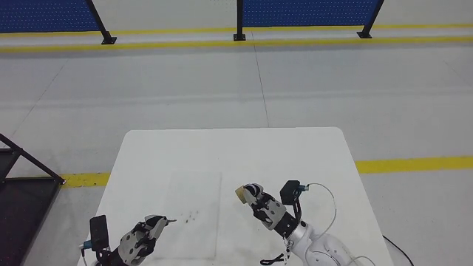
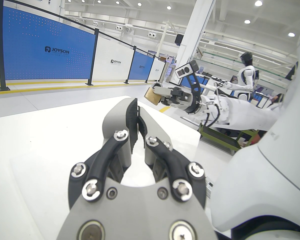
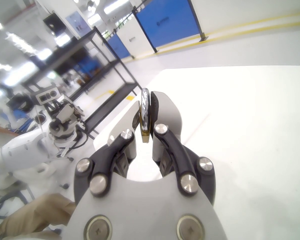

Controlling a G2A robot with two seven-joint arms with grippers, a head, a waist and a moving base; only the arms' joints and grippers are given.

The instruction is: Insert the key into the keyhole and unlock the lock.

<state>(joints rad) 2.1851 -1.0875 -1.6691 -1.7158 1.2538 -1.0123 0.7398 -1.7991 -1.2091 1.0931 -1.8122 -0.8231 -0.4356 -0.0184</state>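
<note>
Above the near side of the table: both arms are held over the white rectangular tabletop (image 1: 295,155), one at each near corner.
Right gripper (image 3: 145,103): its black-padded fingers are pinching the lock and hold it off the tabletop.
Lock: a brass padlock (image 3: 144,116) with a silver shackle. The right wrist view shows the shackle edge-on between the pads and the brass body nearer the palm. In the top view the brass body shows at the gripper's tip.
Left gripper (image 2: 136,106): its ribbed black pads are pressed together, with almost no gap between them.
Key: a small thin grey metal key (image 1: 170,222) juts from the left fingertips in the top view and is raised off the table.
Spacing: key and padlock are well apart, with bare tabletop between them.
</note>
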